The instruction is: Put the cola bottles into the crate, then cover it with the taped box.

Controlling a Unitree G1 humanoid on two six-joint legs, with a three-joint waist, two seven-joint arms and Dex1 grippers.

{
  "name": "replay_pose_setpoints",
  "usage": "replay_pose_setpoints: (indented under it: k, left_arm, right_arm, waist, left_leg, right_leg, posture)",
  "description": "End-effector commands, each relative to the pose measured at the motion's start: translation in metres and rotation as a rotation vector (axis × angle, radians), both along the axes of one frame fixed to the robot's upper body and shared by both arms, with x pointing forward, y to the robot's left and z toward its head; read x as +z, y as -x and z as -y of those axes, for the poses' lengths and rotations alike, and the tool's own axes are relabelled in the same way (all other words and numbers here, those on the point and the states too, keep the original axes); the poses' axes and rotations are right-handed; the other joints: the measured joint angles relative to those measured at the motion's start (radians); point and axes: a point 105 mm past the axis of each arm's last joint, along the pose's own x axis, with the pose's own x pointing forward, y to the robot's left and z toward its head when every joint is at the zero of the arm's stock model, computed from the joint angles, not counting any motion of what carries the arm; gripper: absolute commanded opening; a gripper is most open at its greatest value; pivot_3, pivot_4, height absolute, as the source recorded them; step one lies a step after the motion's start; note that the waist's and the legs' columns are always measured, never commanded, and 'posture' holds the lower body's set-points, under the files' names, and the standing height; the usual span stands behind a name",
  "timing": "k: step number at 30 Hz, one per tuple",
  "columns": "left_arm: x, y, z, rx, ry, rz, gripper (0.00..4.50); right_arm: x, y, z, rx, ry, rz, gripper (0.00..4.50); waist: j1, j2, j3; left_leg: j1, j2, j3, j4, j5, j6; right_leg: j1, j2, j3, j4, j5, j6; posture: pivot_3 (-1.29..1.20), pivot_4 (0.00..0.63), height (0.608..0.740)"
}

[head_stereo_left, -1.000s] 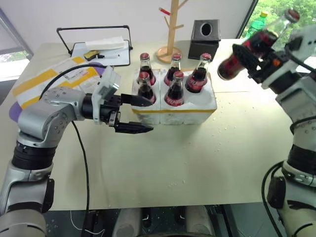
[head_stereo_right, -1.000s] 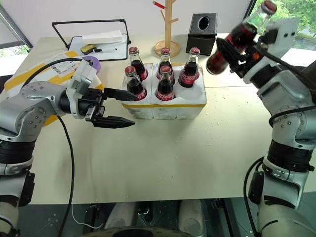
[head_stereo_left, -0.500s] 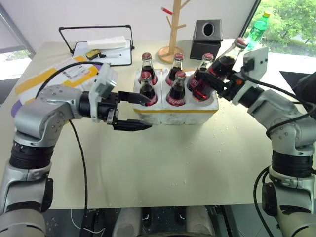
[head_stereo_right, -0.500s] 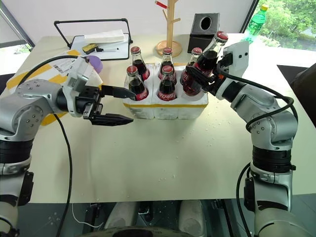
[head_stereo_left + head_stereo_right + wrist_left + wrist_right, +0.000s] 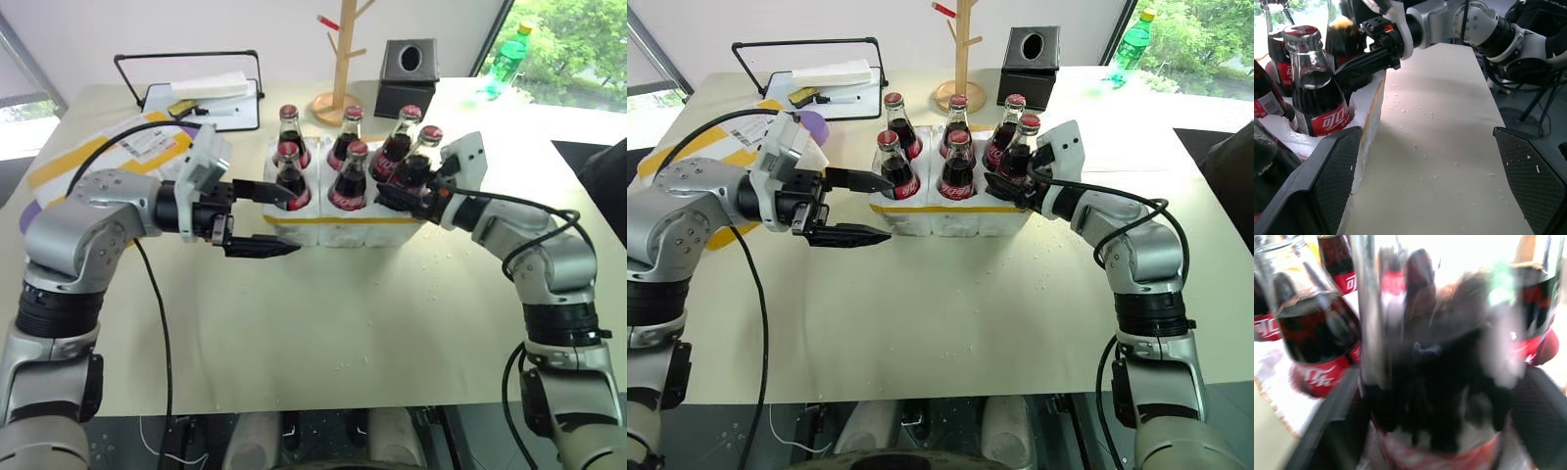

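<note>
The near part of the worktop (image 5: 323,333) is bare apart from foam crumbs. Over it, at the crate's left end, hangs the left tool (image 5: 294,225), released and spread wide. One finger (image 5: 274,194) reaches in beside the front-left bottle (image 5: 287,174) and the other lies out in front of the crate wall. It holds nothing. I judge it is parked there idle while bottles go in. The left forearm lies roughly level and points across toward the robot's right.

The crate sits mid-worktop with a cola bottle in each of its six wells, so the loading looks all but complete. The sixth bottle (image 5: 421,157) stands nearly upright in the front-right well, and the right tool (image 5: 400,188) is around its lower body. Whether that tool is clamping the bottle or has let go, I cannot tell. The right arm reaches in low from the robot's right, elbow out, with the forearm about level and aimed forward and left at the crate.

Farther left, behind the left arm, the taped box (image 5: 83,157) lies on the worktop, not yet used as the cover. Beyond the crate stand a wooden rack (image 5: 343,59) and a black tissue box (image 5: 407,64).
</note>
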Motion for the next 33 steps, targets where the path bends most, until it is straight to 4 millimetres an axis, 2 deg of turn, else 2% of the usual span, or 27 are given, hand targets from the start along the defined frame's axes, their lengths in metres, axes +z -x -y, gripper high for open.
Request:
replay_pose_setpoints:
  k: [1, 5, 9, 11, 16, 19, 22, 26, 28, 33]
  left_arm:
    - [0.010, 0.002, -0.009, 0.055, 0.011, 0.061, 4.50]
    - [0.009, -0.003, -0.031, 0.229, -0.017, 0.126, 4.50]
    - [0.015, -0.013, -0.073, 0.544, -0.099, 0.284, 4.50]
    - [0.015, -0.012, -0.103, 0.715, -0.195, 0.364, 4.50]
    - [0.002, 0.015, -0.171, 1.026, -0.501, 0.502, 4.50]
    - [-0.010, 0.035, -0.218, 1.201, -0.711, 0.567, 4.50]
    - [-0.024, 0.041, -0.247, 1.278, -0.851, 0.615, 4.50]
    - [-0.043, 0.039, -0.271, 1.309, -0.942, 0.645, 4.50]
    - [-0.055, 0.032, -0.282, 1.303, -0.995, 0.672, 4.50]
    - [-0.070, 0.013, -0.302, 1.323, -1.019, 0.712, 4.50]
  right_arm:
    - [0.004, -0.003, -0.003, 0.013, 0.019, 0.024, 4.44]
    - [0.014, 0.003, -0.001, 0.042, 0.021, 0.043, 4.44]
    - [0.041, 0.018, 0.015, 0.080, -0.008, 0.073, 4.44]
    - [0.059, 0.026, 0.026, 0.093, -0.029, 0.090, 4.44]
    - [0.097, 0.038, 0.051, 0.111, -0.056, 0.118, 4.44]
    - [0.110, 0.043, 0.053, 0.158, -0.031, 0.142, 4.44]
    - [0.119, 0.049, 0.044, 0.233, -0.053, 0.150, 4.44]
    - [0.121, 0.055, 0.032, 0.304, -0.048, 0.162, 4.44]
    - [0.118, 0.058, 0.028, 0.323, -0.026, 0.158, 4.44]
    - [0.123, 0.090, 0.025, 0.442, 0.016, 0.177, 4.44]
  waist:
    - [-0.003, 0.000, 0.000]
    - [-0.013, 0.000, 0.000]
    - [-0.012, 0.000, 0.000]
    - [-0.013, 0.000, 0.000]
    - [-0.014, 0.000, 0.000]
    - [-0.014, 0.000, 0.000]
    - [-0.011, 0.000, 0.000]
    - [-0.010, 0.000, 0.000]
    - [-0.010, 0.000, 0.000]
    - [-0.009, 0.000, -0.001]
  left_leg:
    - [0.000, 0.000, 0.000, 0.000, 0.000, 0.000]
    - [0.000, 0.001, 0.000, 0.000, 0.000, 0.000]
    - [0.000, 0.001, -0.001, -0.001, 0.000, 0.000]
    - [0.000, 0.001, -0.001, -0.001, 0.000, 0.000]
    - [0.000, 0.001, 0.000, -0.002, -0.001, -0.001]
    - [-0.001, 0.002, 0.001, -0.003, -0.001, -0.001]
    - [-0.001, 0.002, 0.001, -0.004, -0.001, -0.001]
    - [-0.002, 0.002, 0.001, -0.004, -0.003, -0.004]
    - [-0.003, 0.002, 0.002, -0.005, -0.003, -0.003]
    - [-0.005, 0.002, 0.003, -0.006, -0.002, -0.001]
  right_leg:
    - [0.000, 0.000, 0.000, 0.000, 0.000, 0.000]
    - [0.000, 0.000, 0.000, 0.000, 0.000, 0.000]
    - [0.000, 0.000, 0.000, 0.000, 0.000, 0.000]
    - [0.000, 0.000, 0.000, 0.000, 0.000, 0.000]
    - [-0.002, -0.001, 0.000, -0.002, 0.000, 0.000]
    - [-0.004, -0.001, 0.000, -0.002, 0.000, -0.001]
    - [-0.005, -0.001, 0.000, -0.001, 0.000, -0.001]
    - [-0.011, -0.002, 0.000, -0.002, 0.001, -0.002]
    - [-0.012, -0.003, 0.000, -0.001, 0.001, -0.002]
    - [-0.011, -0.004, 0.000, 0.000, 0.001, -0.002]
  posture:
    - [0.00, 0.150, 0.740]
    - [0.00, 0.150, 0.740]
    - [0.00, 0.150, 0.740]
    - [0.00, 0.150, 0.740]
    - [0.00, 0.150, 0.740]
    - [0.00, 0.150, 0.740]
    - [0.00, 0.150, 0.740]
    - [0.00, 0.150, 0.740]
    - [0.00, 0.150, 0.740]
    - [0.00, 0.150, 0.740]
